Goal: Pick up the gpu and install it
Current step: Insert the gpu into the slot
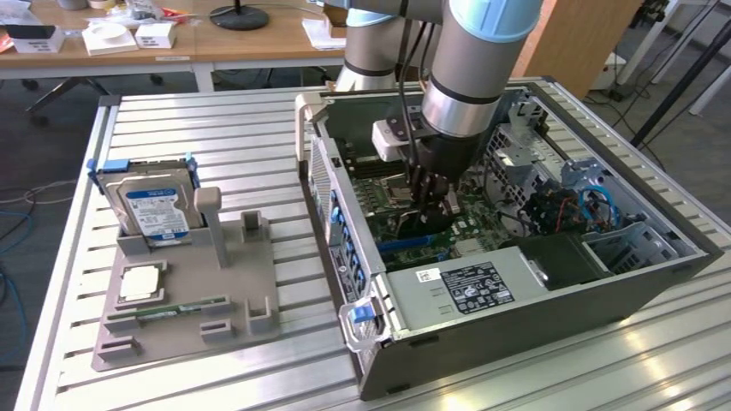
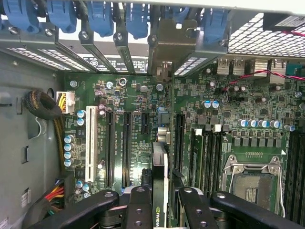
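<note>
Closest to the exterior camera, the open computer case (image 1: 549, 317) lies on the bench (image 1: 274, 377) toward the exterior view's right, with its power supply (image 1: 474, 287) at the near corner. Beside it, by the bench's edge on the exterior view's left, I see the grey holder (image 1: 183, 330). It carries a memory stick (image 1: 171, 310) and, further back, an upright hard drive (image 1: 157, 210). Deeper inside the case, my gripper (image 1: 432, 199) reaches down over the motherboard (image 2: 128, 124). In the wrist view its fingers (image 2: 138, 210) are clenched on the gpu (image 2: 160, 162), held edge-on over the motherboard's row of long slots (image 2: 126, 148). I cannot tell whether the card touches a slot. Beyond it, blue latches (image 2: 102, 16) line the case's rear wall.
</note>
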Motion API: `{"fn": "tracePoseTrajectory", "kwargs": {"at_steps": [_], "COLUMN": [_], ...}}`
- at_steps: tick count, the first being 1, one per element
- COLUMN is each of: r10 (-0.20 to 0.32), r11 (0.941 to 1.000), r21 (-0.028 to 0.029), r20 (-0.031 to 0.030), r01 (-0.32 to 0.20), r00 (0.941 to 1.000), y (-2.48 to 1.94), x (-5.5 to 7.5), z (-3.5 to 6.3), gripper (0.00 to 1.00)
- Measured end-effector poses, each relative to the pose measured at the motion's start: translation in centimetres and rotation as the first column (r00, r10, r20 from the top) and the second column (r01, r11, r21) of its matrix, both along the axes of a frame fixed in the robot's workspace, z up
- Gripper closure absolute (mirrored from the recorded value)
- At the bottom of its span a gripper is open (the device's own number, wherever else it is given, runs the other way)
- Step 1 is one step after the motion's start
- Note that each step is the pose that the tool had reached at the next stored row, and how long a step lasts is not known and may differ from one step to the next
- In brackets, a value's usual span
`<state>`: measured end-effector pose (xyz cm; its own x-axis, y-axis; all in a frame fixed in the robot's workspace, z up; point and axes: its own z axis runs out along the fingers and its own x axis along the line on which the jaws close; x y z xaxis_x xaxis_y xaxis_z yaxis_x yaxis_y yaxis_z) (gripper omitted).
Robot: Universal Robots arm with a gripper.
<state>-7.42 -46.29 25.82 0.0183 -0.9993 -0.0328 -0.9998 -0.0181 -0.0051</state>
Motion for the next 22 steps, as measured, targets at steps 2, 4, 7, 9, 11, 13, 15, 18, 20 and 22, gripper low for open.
{"fn": "tracePoseTrajectory", "kwargs": {"at_steps": [2, 4, 7, 9, 11, 13, 15, 18, 20, 22], "r10": [0.000, 0.000, 0.000, 0.000, 0.000, 0.000, 0.000, 0.000, 0.000, 0.000], "r11": [1.0000, 1.0000, 1.0000, 1.0000, 1.0000, 1.0000, 1.0000, 1.0000, 1.0000, 1.0000], "r21": [0.0001, 0.0002, 0.0002, 0.0002, 0.0002, 0.0004, 0.0000, 0.0000, 0.0007, 0.0002], "r20": [0.0000, 0.0001, 0.0001, 0.0000, 0.0001, 0.0002, 0.0000, 0.0000, 0.0003, 0.0001], "r01": [0.000, 0.000, 0.000, 0.000, 0.000, 0.000, 0.000, 0.000, 0.000, 0.000], "r00": [1.0000, 1.0000, 1.0000, 1.0000, 1.0000, 1.0000, 1.0000, 1.0000, 1.0000, 1.0000], "y": [0.00, 0.00, 0.00, 0.00, 0.00, 0.01, 0.00, 0.00, 0.01, 0.00], "x": [0.00, 0.00, 0.00, 0.00, 0.00, 0.00, 0.00, 0.00, 0.00, 0.00], "z": [-0.01, -0.03, -0.03, -0.03, -0.05, -0.23, -0.29, -0.29, -0.41, -0.43], "gripper": [0.74, 0.74, 0.74, 0.74, 0.74, 0.74, 0.74, 0.74, 0.74, 0.74]}}
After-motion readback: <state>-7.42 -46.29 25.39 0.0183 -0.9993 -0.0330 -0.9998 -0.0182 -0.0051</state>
